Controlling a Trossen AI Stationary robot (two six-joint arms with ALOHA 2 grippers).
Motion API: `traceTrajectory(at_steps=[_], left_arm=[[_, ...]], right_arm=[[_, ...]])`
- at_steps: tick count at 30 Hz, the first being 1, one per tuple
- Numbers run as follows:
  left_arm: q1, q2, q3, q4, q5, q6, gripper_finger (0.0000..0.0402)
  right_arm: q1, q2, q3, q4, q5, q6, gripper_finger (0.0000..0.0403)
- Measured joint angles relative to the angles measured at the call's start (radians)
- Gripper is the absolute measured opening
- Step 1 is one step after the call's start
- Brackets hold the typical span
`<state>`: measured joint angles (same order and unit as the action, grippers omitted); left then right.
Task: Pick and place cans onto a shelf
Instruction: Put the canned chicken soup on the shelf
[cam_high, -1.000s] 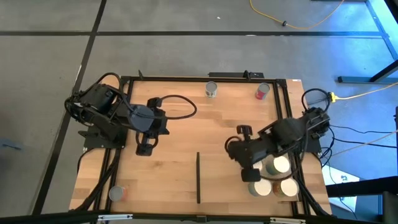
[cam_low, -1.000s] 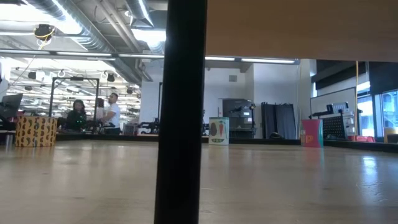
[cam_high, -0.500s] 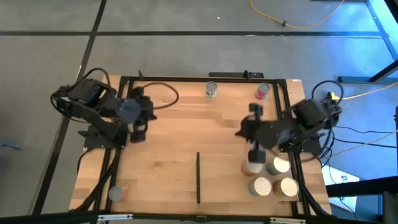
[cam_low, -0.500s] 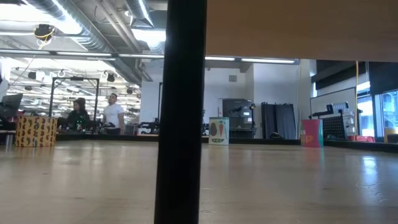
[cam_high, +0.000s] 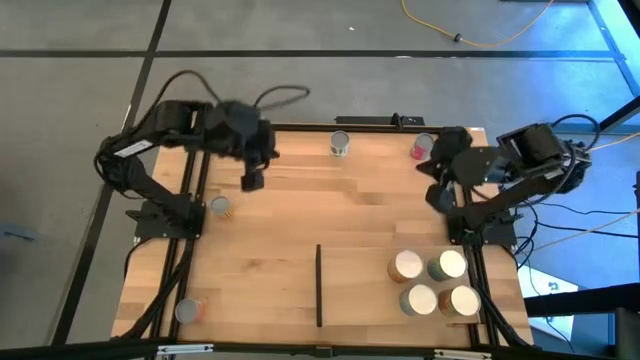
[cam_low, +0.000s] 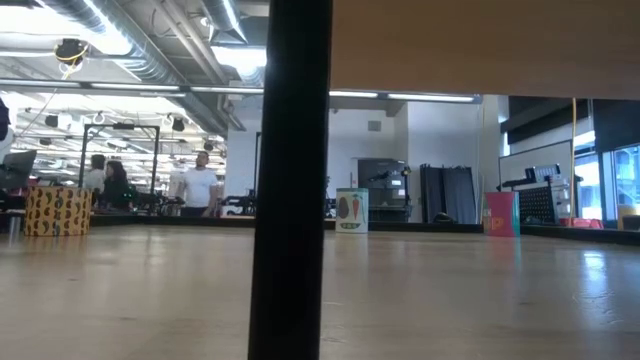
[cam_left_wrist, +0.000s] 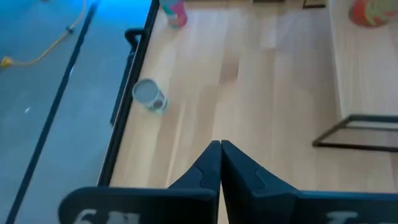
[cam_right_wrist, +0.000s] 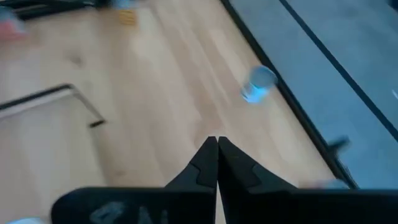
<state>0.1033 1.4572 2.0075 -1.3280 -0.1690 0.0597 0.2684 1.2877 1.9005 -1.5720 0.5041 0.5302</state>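
Several cans stand close together on the shelf (cam_high: 360, 300) at the near right, upright on their bases; the nearest to centre is a white-topped one (cam_high: 407, 265). A silver can (cam_high: 340, 144) and a red can (cam_high: 421, 148) stand at the far edge, a yellow can (cam_high: 219, 206) at the left edge, and another can (cam_high: 187, 311) at the near left corner. My left gripper (cam_high: 250, 183) is shut and empty above the far left of the table. My right gripper (cam_high: 437, 197) is shut and empty near the far right, beside the red can.
The shelf's black strip (cam_high: 319, 285) runs front to back in the near middle of the table. The black table frame (cam_high: 300, 126) edges the top. In the low view a black post (cam_low: 290, 180) stands close in front, with people in the room behind.
My right gripper has drawn back from the cans on the shelf toward the table's far right edge and risen; the white-topped can stays standing there. My left gripper has gone from the table's left middle toward the far left, uncovering the yellow can.
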Motion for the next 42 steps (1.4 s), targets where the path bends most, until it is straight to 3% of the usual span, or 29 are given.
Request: traceTrajectory(at_steps=[3, 8, 18, 22, 31, 42], left_arm=[[0.089, 0.032, 0.002, 0.068, 0.067, 0.065, 0.0000], [0.169, 0.098, 0.000, 0.086, 0.064, 0.188, 0.0000], [0.287, 0.208, 0.000, 0.115, 0.026, 0.240, 0.0030], [0.322, 0.218, 0.000, 0.114, 0.029, 0.239, 0.0028], [0.434, 0.217, 0.000, 0.107, 0.123, 0.278, 0.0028], [0.518, 0.217, 0.000, 0.108, 0.138, 0.344, 0.0027]], right_arm=[[-0.055, -0.069, -0.098, -0.001, 0.000, 0.016, 0.0006], [-0.125, -0.146, -0.201, 0.001, 0.053, 0.014, 0.0011], [-0.329, -0.198, -0.369, 0.001, 0.055, 0.005, 0.0078], [-0.445, -0.168, -0.428, 0.006, -0.094, 0.035, 0.0081], [-0.687, -0.035, -0.525, 0.019, -0.198, 0.097, 0.0082], [-0.844, 0.115, -0.592, 0.180, -0.192, -0.043, 0.0082]])
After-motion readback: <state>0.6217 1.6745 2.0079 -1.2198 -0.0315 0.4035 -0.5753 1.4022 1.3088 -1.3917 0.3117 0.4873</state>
